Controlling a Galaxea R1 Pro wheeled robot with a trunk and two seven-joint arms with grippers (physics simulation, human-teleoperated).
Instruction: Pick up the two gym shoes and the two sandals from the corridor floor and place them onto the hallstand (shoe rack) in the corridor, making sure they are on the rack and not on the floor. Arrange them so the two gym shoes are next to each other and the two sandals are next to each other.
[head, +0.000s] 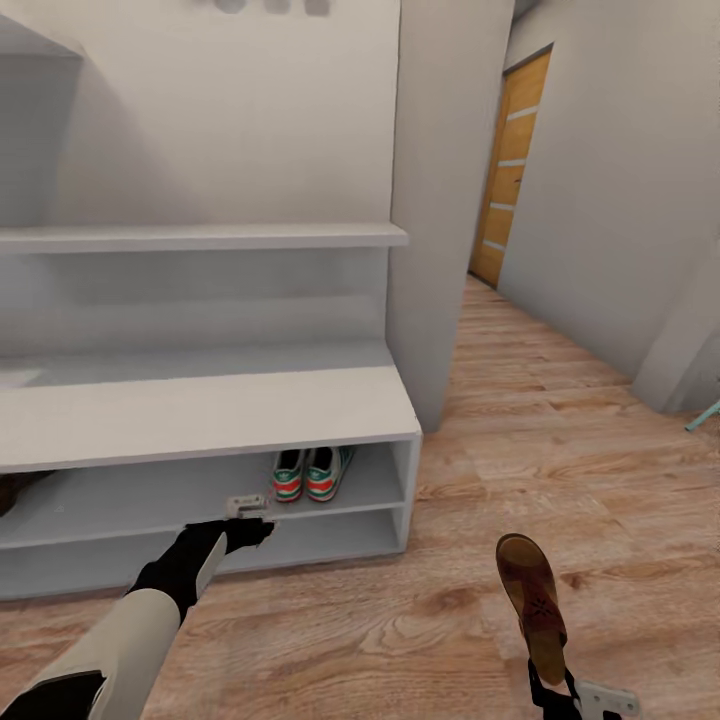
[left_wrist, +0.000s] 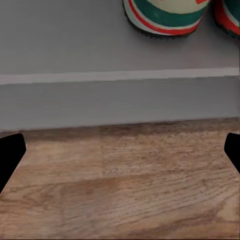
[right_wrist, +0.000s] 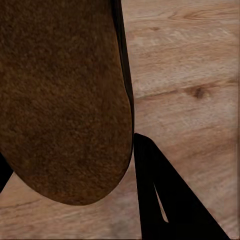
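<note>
Both gym shoes (head: 313, 473) stand side by side, touching, in the hallstand's (head: 210, 412) upper shelf slot near its right end (heels facing out). The left hand (head: 247, 507) hovers at that shelf's front edge, fingers spread and empty. The right hand (head: 558, 690) pinches one brown sandal (head: 532, 600) above the corridor floor (head: 560, 420), toe pointing away.

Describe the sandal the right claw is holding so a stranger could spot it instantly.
Start at the pale-grey hallstand, then look right to the wood floor in front of it. Above those planks, the right claw grips a brown sandal; unlike the white, green-striped gym shoes in the rack, it is brown with a dark flower-like pattern on its strap.
</note>
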